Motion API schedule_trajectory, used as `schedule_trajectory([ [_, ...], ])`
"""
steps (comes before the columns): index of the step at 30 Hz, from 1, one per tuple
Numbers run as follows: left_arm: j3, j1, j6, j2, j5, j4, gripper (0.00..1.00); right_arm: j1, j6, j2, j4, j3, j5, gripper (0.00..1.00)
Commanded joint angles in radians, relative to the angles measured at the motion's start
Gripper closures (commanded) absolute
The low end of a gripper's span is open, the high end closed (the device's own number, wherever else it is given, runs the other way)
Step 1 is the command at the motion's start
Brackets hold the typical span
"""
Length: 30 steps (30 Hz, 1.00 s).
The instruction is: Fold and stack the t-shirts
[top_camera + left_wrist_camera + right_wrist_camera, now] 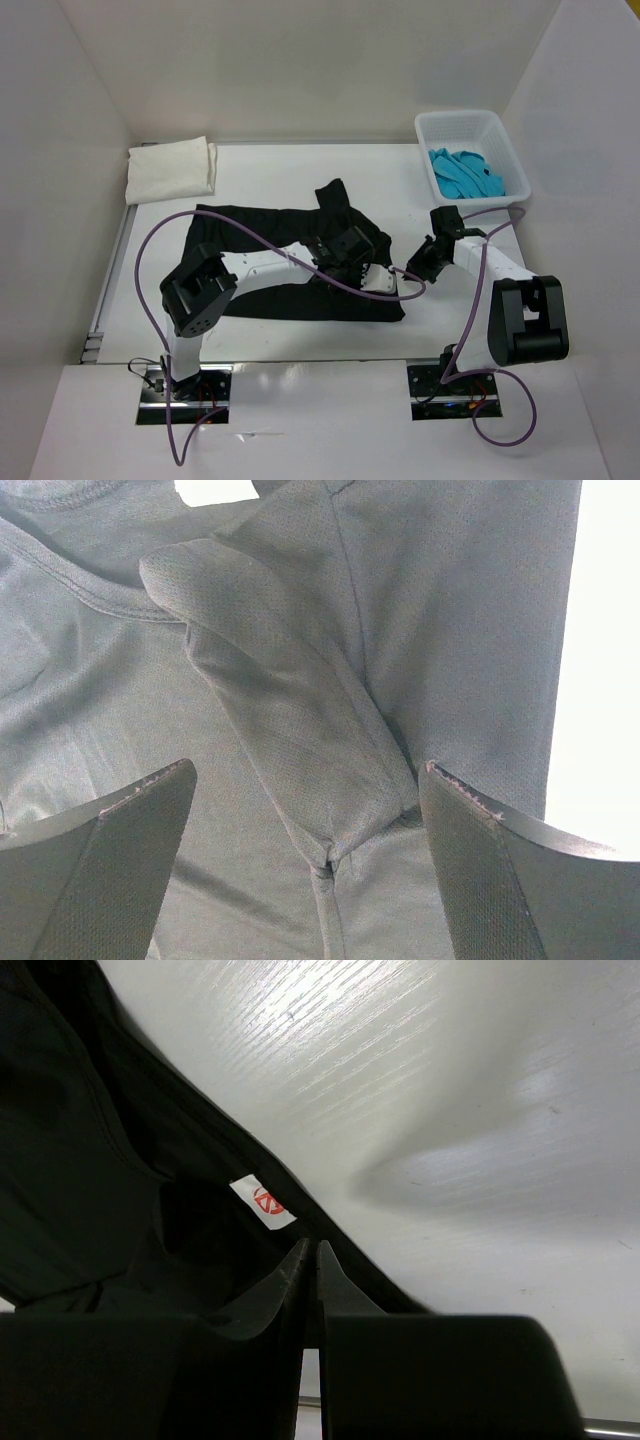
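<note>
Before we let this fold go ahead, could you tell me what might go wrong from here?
1. The left gripper is open over a raised ridge of the black t-shirt; closing there may pinch several layers and bunch the fold.
2. The right gripper is shut at the shirt's edge near the label; any hold looks thin and may slip.

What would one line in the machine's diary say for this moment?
stage: folding black t-shirt | left tool: open over a crease | right tool: shut at labelled edge | stack: one folded white shirt
</note>
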Motion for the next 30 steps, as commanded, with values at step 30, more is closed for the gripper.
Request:
schedule_trajectory([
  [30, 0.005, 0.029, 0.004, 0.008, -0.006, -0.002, 0.02, 0.006, -0.018, 0.012, 0.034, -0.01, -0.014, 0.9],
])
